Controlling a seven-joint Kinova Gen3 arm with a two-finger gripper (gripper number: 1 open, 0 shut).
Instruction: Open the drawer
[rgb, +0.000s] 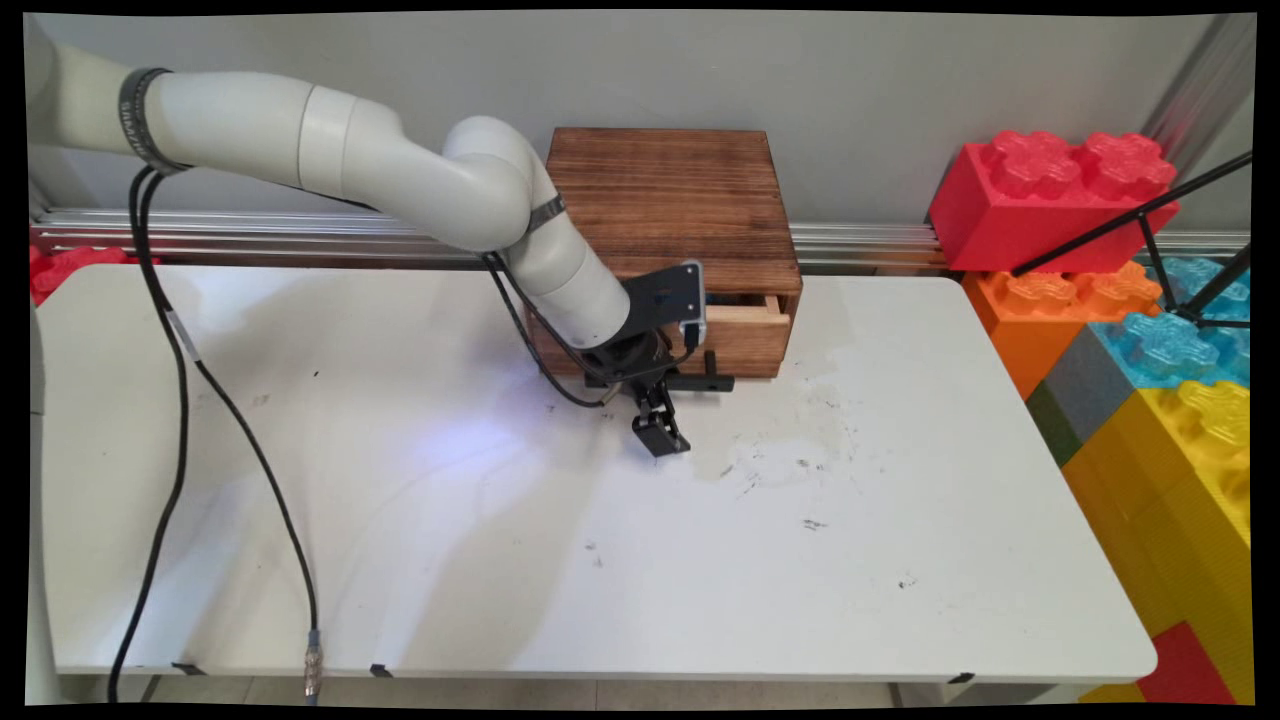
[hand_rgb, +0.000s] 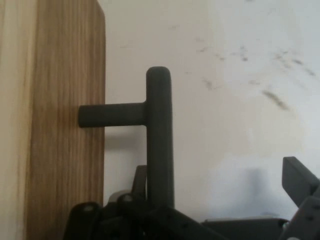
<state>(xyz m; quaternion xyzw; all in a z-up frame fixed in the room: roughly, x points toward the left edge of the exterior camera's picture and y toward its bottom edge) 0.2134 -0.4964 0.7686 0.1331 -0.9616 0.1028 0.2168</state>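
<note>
A dark wooden box (rgb: 668, 205) stands at the table's far edge. Its lower drawer (rgb: 748, 338) is pulled out slightly, showing a pale strip of wood above the drawer front. A black T-shaped handle (rgb: 708, 381) sticks out of the drawer front (hand_rgb: 60, 120). My gripper (rgb: 658, 425) hangs just in front of the drawer, pointing down at the table. In the hand view the handle bar (hand_rgb: 160, 135) stands close beside the left finger (hand_rgb: 140, 175), while the right finger (hand_rgb: 300, 182) is far off to the right. The gripper (hand_rgb: 220, 177) is open and grips nothing.
The white table (rgb: 600, 560) carries dark scuff marks right of the gripper. Large red, orange, blue and yellow toy bricks (rgb: 1130, 300) are stacked off the table's right end. Black cables (rgb: 170, 430) hang from the arm on the left.
</note>
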